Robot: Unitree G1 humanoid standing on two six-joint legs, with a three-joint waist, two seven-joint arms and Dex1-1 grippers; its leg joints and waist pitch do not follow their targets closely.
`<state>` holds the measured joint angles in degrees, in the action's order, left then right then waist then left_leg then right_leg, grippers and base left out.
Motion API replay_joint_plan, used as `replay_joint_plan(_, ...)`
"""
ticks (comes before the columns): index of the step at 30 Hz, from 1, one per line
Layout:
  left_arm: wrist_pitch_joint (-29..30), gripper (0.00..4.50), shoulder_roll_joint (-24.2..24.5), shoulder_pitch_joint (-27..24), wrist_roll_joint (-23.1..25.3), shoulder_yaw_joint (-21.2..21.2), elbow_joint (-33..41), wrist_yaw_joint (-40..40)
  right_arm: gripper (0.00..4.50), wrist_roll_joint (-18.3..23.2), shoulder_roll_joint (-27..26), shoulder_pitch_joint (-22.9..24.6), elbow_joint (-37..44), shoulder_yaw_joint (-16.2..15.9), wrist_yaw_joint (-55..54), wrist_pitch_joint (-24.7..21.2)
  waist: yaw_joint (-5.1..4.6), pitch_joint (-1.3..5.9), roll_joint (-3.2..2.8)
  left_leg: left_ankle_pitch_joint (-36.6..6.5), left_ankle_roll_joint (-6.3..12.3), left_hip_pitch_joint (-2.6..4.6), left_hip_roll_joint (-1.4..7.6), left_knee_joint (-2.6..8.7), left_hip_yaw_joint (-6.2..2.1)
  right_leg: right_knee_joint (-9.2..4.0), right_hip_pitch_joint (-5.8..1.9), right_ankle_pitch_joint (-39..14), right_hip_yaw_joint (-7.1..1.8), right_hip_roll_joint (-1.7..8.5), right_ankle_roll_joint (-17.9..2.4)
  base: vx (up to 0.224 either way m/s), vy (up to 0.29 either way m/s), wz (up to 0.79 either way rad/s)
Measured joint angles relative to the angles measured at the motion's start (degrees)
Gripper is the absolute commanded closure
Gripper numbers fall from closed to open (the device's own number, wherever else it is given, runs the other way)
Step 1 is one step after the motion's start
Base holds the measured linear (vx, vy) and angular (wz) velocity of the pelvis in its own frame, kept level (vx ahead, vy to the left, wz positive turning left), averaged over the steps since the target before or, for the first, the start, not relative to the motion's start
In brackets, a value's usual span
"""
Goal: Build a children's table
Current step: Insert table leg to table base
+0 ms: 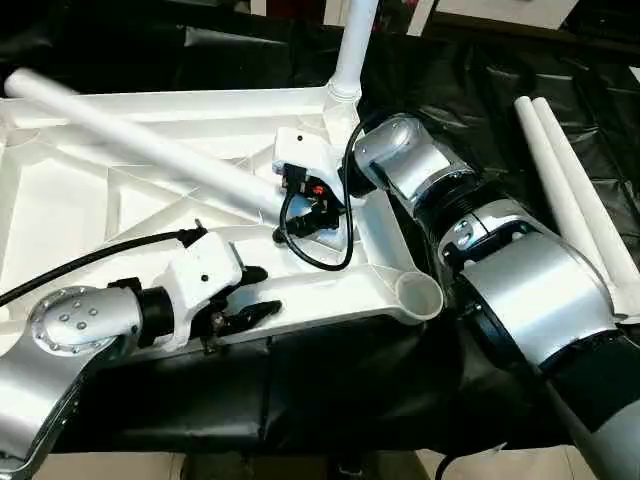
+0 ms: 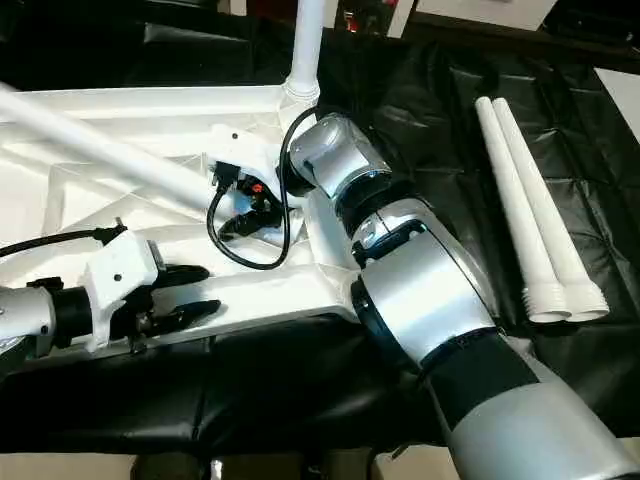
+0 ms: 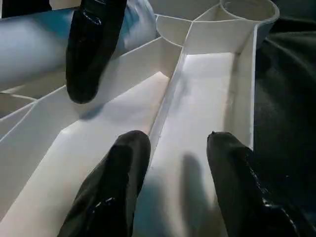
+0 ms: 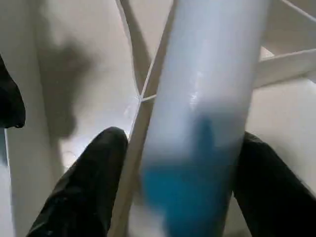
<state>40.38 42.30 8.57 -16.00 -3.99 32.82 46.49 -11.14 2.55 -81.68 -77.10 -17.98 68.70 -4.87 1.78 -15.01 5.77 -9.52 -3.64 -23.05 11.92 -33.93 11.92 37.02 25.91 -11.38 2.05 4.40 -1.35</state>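
On the black-covered surface, the upturned tabletop [image 1: 130, 210] is shown — a loose leg [image 1: 140, 140] is straddled by the right gripper [image 4: 177, 163]; the left gripper [image 1: 245, 295] is spread over the near rim.

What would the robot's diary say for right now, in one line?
stage: fitting legs | table top: upside down | upright leg: in corner socket | right hand: around loose leg | left hand: open, empty | spare legs: aside
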Motion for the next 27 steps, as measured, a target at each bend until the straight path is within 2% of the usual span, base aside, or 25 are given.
replay_joint_plan(8, -0.81, 2.20, -0.03, 0.40, 0.61, -0.62, -0.59, -0.55, 2.35, 0.26, -0.02, 0.00, -0.18, 1.87, -0.31, -0.71, -0.03, 0.00, 0.00, 0.23, 0.07, 0.00, 0.01, 0.00, -0.04, 0.04, 0.00, 0.18, 0.05, 0.00, -0.26, 0.000, 0.000, 0.00)
replay_joint_plan(12, -1.24, 2.20, -0.06, 0.84, 0.74, -0.90, -1.23, -0.58, 2.51, 0.31, -0.02, 0.01, -0.23, 2.22, -0.78, -0.71, -0.01, 0.00, -0.01, 0.31, 0.11, 0.00, 0.00, 0.00, -0.05, 0.06, 0.00, 0.23, 0.06, 0.00, -0.33, 0.000, 0.000, 0.00)
replay_joint_plan(18, -2.17, 2.20, -0.30, 1.32, -0.06, -0.76, -2.70, -0.38, 2.59, 4.91, 0.45, -0.40, -0.54, 8.94, -2.44, -1.34, 0.05, 0.01, -0.03, 0.37, 0.12, -0.01, 0.00, -0.02, -0.06, 0.08, 0.00, 0.32, 0.08, -0.01, -0.48, 0.000, 0.000, 0.00)
replay_joint_plan(23, -3.36, 2.20, -2.68, 4.27, -2.53, 1.45, -4.80, 0.18, 2.59, 10.45, 1.42, -3.06, 0.07, 14.46, -1.75, -2.58, 0.32, 0.11, -0.40, 0.36, 0.14, -0.07, 0.02, -0.16, -0.16, 0.13, -0.01, 0.36, 0.16, -0.04, -0.55, 0.000, 0.000, 0.00)
replay_joint_plan(24, -3.65, 2.20, -3.29, 4.99, -2.74, 1.72, -5.43, 0.13, 2.59, 11.05, 1.90, -3.26, 0.30, 15.24, -1.66, -2.58, 0.38, 0.19, -0.60, 0.36, 0.15, -0.14, 0.02, -0.20, -0.20, 0.11, -0.01, 0.37, 0.20, -0.05, -0.57, 0.000, 0.000, 0.00)
replay_joint_plan(26, -5.78, 2.20, -7.24, 7.86, -3.53, 2.97, -8.80, -1.56, 2.60, 12.85, 3.70, -3.26, 0.65, 17.40, -1.07, -2.41, 1.29, 0.30, -1.57, 0.29, 0.26, -0.27, 0.01, -0.49, -0.27, 0.15, -0.03, 0.43, 0.21, -0.04, -0.66, 0.000, 0.000, 0.00)
replay_joint_plan(27, -6.72, 2.20, -10.30, 10.51, -3.99, 4.11, -11.11, -3.45, 2.60, 13.91, 4.86, -3.22, 1.07, 18.78, -1.11, -2.14, 1.85, 0.29, -2.23, 0.27, 0.31, -0.52, 0.01, -0.69, -0.38, 0.16, 0.00, 0.52, 0.30, -0.04, -0.83, 0.000, 0.000, 0.00)
